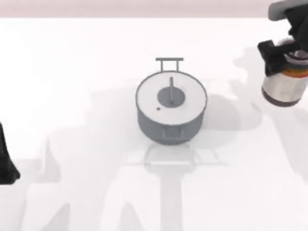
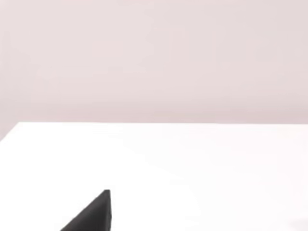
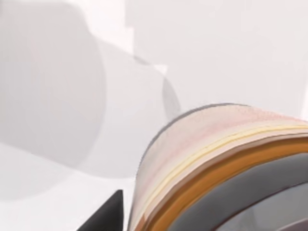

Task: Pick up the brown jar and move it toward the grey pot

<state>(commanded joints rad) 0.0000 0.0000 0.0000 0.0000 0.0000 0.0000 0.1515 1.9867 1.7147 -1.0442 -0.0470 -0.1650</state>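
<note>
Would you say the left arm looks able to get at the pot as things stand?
Probably yes: the pot stands alone mid-table, nothing lies between it and the left gripper, and the right gripper holds the jar far right.

Both arms (image 1: 6,161) are matte black, blocky.

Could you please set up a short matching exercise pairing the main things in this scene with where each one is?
Things:
1. grey pot
2. brown jar
3. left arm
4. right end effector

Places:
A. parked at the table's left edge
B. table's middle, lid on
C. closed on the jar's top
D. held at the far right, tilted

Pairs: 1-B, 2-D, 3-A, 4-C
</note>
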